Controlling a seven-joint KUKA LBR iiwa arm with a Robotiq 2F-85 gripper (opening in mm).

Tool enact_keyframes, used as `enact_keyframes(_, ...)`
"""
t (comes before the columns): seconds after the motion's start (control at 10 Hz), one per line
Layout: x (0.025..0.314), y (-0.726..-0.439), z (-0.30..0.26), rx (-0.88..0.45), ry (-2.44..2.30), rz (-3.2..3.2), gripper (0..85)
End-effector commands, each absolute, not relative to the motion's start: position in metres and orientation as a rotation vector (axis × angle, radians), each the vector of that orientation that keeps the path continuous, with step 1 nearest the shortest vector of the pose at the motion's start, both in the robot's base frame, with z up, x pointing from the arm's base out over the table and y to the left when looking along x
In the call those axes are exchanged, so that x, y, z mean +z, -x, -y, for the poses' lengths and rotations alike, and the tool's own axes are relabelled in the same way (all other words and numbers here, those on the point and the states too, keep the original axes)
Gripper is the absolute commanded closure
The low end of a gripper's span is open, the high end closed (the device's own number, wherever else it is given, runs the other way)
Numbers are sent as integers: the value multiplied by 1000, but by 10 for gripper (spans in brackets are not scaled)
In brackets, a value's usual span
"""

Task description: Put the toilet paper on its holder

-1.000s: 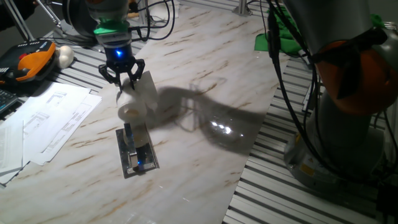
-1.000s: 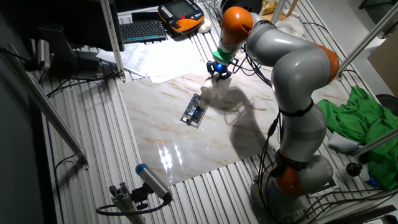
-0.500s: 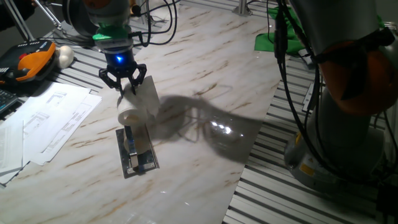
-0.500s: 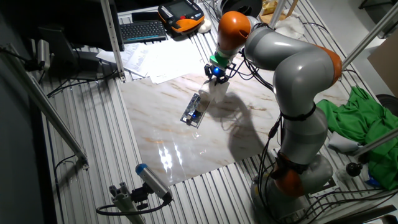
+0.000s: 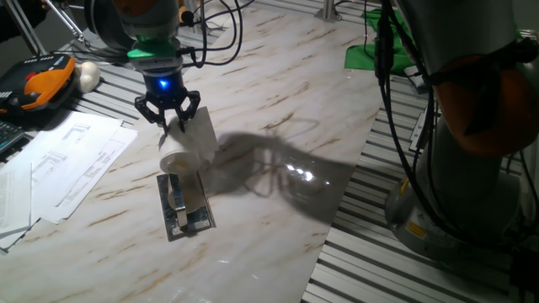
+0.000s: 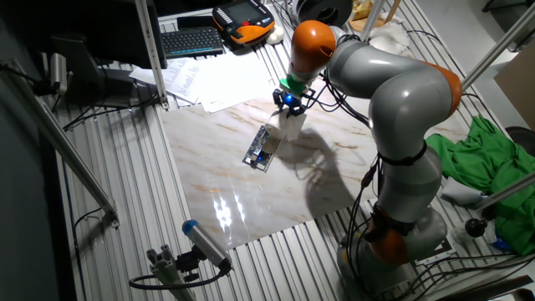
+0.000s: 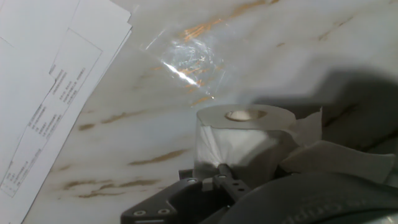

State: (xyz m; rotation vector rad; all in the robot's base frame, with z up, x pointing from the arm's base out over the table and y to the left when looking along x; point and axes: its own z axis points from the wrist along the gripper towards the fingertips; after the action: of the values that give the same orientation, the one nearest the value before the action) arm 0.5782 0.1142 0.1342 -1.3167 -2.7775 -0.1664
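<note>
I see the gripper [image 5: 174, 118] with its jaws pinched on the toilet paper [image 5: 187, 144], holding it in the air just above the far end of the holder [image 5: 186, 206] on the bench [image 5: 278, 93]. Since 1 second ago the roll has shifted slightly toward the holder. The hand view hides the holder, and a loose sheet trails off the roll.

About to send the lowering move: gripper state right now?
Gripper: closed on the toilet paper roll, held above the table next to the holder.
</note>
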Motion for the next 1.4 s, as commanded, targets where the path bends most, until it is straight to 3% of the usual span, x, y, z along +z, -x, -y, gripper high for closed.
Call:
enact_keyframes(0.0, 135, -578, -114, -169, 1305, 2781, 510)
enact_keyframes(1.3, 138, -576, -111, -188, 1141, 2815, 510)
